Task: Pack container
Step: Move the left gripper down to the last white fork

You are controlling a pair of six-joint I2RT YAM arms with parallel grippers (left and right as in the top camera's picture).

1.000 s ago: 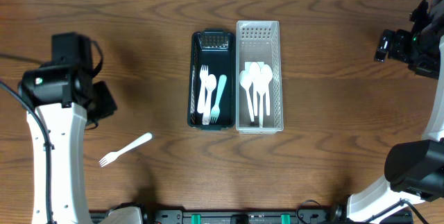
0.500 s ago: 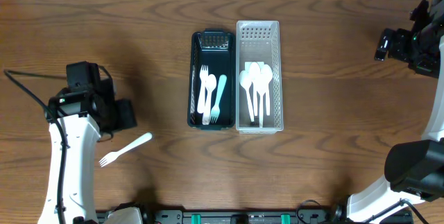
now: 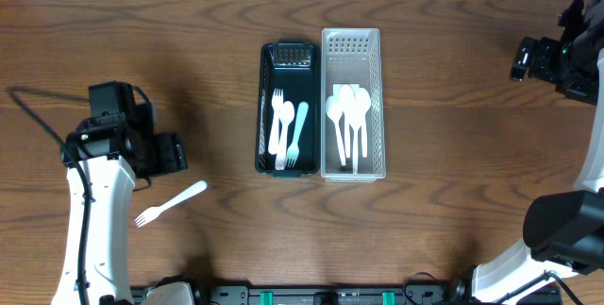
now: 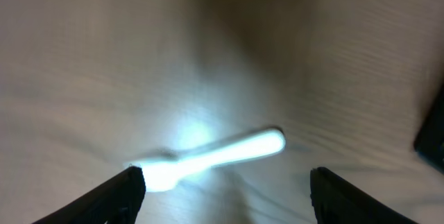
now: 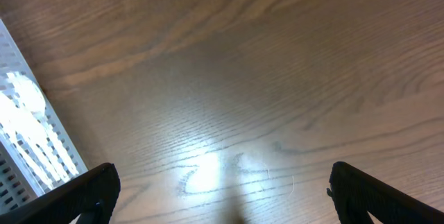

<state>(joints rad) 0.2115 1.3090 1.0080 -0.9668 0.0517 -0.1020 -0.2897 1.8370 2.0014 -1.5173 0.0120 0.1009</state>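
Observation:
A loose white plastic fork (image 3: 170,203) lies on the wooden table at the lower left. It shows blurred in the left wrist view (image 4: 208,157). My left gripper (image 3: 172,155) hangs just above it, open and empty, its fingers spread (image 4: 225,186) to either side of the fork. A dark tray (image 3: 266,107) holds two forks and a spoon. A white perforated tray (image 3: 351,42) beside it holds several white spoons; its edge shows in the right wrist view (image 5: 28,123). My right gripper (image 3: 525,61) is open and empty at the far right (image 5: 222,189).
The two trays stand side by side at the table's middle. Bare wood lies between the fork and the dark tray. The left arm's white link runs down the left edge.
My left gripper has moved right and toward the front, from the far left to just above the loose fork. The right arm has not moved.

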